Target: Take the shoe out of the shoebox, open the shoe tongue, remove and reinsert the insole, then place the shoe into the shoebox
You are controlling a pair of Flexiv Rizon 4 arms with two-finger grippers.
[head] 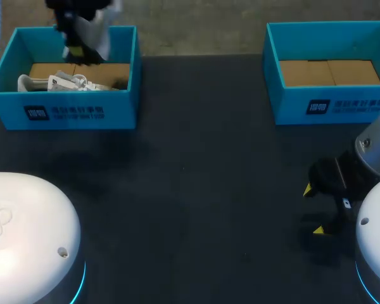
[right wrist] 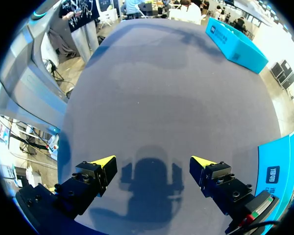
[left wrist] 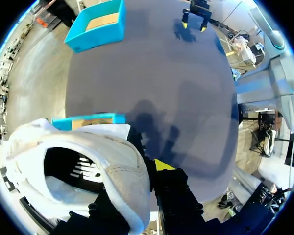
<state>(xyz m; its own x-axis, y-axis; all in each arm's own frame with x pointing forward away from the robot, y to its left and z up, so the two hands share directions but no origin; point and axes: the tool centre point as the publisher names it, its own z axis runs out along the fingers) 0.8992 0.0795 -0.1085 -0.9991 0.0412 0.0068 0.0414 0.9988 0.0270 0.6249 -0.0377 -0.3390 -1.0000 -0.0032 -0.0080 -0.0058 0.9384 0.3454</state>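
A white shoe (head: 54, 82) lies in the left blue shoebox (head: 76, 113) at the table's far left. My left gripper (head: 76, 50) is over that box. In the left wrist view it (left wrist: 147, 170) is shut on the shoe's (left wrist: 88, 147) collar edge: one yellow-tipped finger (left wrist: 161, 164) shows outside the collar and the other is hidden by the shoe. The box rim (left wrist: 88, 119) shows just beyond the shoe. My right gripper (head: 313, 209) hangs wide open over the table's right side, nothing between its fingers (right wrist: 153, 164).
A second blue shoebox (head: 329, 101) with a cardboard floor stands at the far right, close beside the right gripper (right wrist: 279, 166). The dark tabletop (head: 196, 190) stretches between the two boxes. The left wrist view shows my right gripper (left wrist: 194, 18) far across the table.
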